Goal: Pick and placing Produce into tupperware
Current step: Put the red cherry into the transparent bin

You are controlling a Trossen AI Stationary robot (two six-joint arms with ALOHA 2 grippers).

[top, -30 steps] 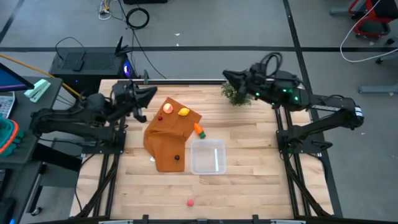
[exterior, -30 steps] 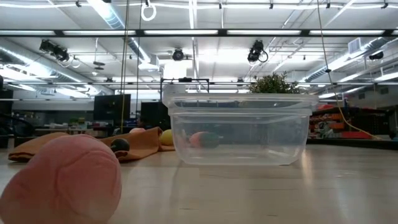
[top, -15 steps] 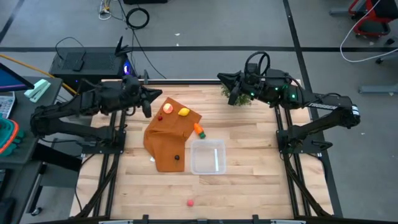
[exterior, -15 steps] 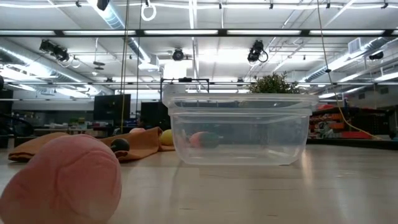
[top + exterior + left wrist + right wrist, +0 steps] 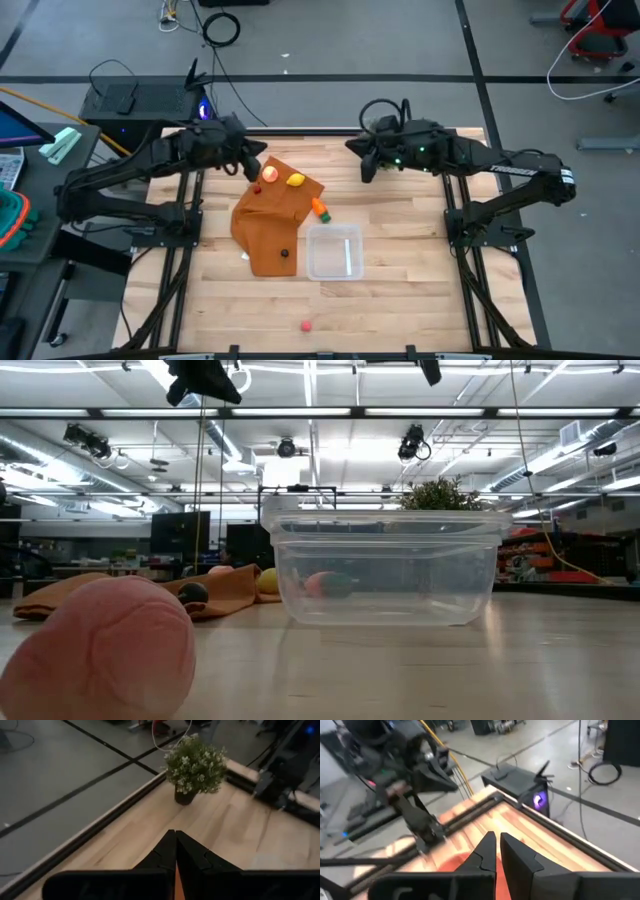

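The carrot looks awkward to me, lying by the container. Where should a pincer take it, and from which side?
Probably across the orange body of the carrot, coming straight down from above. It lies flat at the edge of the orange-brown cloth, just beyond the tupperware, its length running toward that container, so the fingers should close across its narrow width.

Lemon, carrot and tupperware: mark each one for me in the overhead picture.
Lemon (image 5: 296,181): high view, middle of the yellow piece lying on the cloth.
Carrot (image 5: 319,208): high view, its orange body, by the cloth's edge.
Tupperware (image 5: 334,271): high view, the clear rim on its near side.
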